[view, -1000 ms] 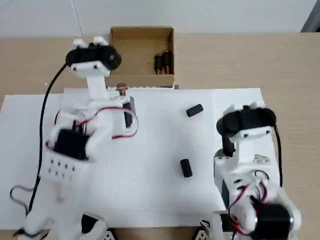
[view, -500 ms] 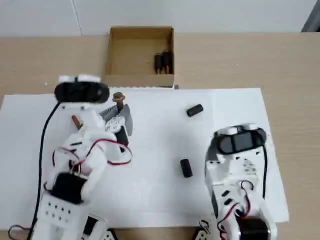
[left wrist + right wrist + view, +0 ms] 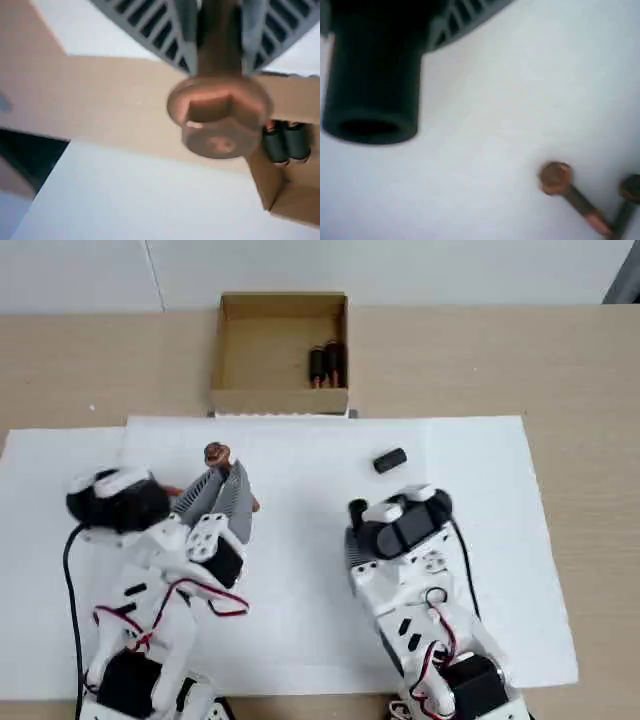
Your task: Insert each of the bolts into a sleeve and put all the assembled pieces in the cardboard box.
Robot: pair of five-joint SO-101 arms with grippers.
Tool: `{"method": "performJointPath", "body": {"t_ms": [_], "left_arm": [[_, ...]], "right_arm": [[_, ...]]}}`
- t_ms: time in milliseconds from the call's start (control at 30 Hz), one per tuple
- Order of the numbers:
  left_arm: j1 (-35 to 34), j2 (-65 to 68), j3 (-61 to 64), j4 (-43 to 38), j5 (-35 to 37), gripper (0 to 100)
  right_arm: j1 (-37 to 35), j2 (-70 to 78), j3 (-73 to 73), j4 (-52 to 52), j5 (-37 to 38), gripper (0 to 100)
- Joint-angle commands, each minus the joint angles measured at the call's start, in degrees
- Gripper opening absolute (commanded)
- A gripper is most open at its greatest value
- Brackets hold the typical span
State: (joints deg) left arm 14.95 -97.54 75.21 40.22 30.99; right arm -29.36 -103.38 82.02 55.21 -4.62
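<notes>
Two arms rise from the lower edge of the high view over a white sheet (image 3: 300,620). The left gripper (image 3: 226,478), at lower left, pinches the shank of a copper bolt (image 3: 215,454) between its grey fingers. The bolt's hexagonal head sticks out past the fingertips toward the upper edge; its long axis runs up the frame, leaning a little left.

The right gripper (image 3: 357,526), at lower centre, is clamped on a black sleeve (image 3: 357,509), whose open end points away from the fingers. The sleeve lies to the right of the bolt, well apart and roughly level with it. Both pieces point much the same way, so mating them likely needs one arm to turn until the bolt's free end faces the bore.

Two loose bolts (image 3: 567,192) lie close together on the sheet, seen from the right wrist. Farther up, a second sleeve (image 3: 390,460) lies alone right of centre. Beyond it the cardboard box (image 3: 280,400) sits at the sheet's top edge, with assembled pieces (image 3: 327,364) in its right half.

One second earlier the left gripper held the bolt up by the box's front wall; it has since drawn back down the frame. The right arm stood at the right edge while a sleeve lay at lower centre; it has swung in over that spot.
</notes>
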Motion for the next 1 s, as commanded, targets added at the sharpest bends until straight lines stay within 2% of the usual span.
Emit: {"method": "performJointPath", "body": {"t_ms": [0, 100, 300, 433, 567, 967], "left_arm": [[0.2, -6.3, 0.7, -1.8, 3.3, 1], [0.2, -6.8, 0.7, -1.9, 5.7, 1], [1.1, -6.5, 0.1, -2.8, 10.5, 1], [4.8, -6.5, -0.2, -3.2, 10.5, 1], [7.7, -6.4, -0.1, -3.2, 10.4, 1], [7.6, -6.2, 0.4, -3.0, 6.6, 1]], "right_arm": [[-4.3, -0.5, 1.2, -4.4, -0.4, 0.2], [-6.5, -0.5, 3.7, -8.1, 0.2, 0.2], [-10.7, -0.5, 7.6, -14.4, 6.9, 0.2], [-14.2, -0.5, 8.6, -17.6, 10.5, 0.2], [-14.6, -0.5, 9.0, -20.0, 12.8, 0.2], [-14.4, -0.5, 8.1, -20.9, 13.7, 0.2]]}}
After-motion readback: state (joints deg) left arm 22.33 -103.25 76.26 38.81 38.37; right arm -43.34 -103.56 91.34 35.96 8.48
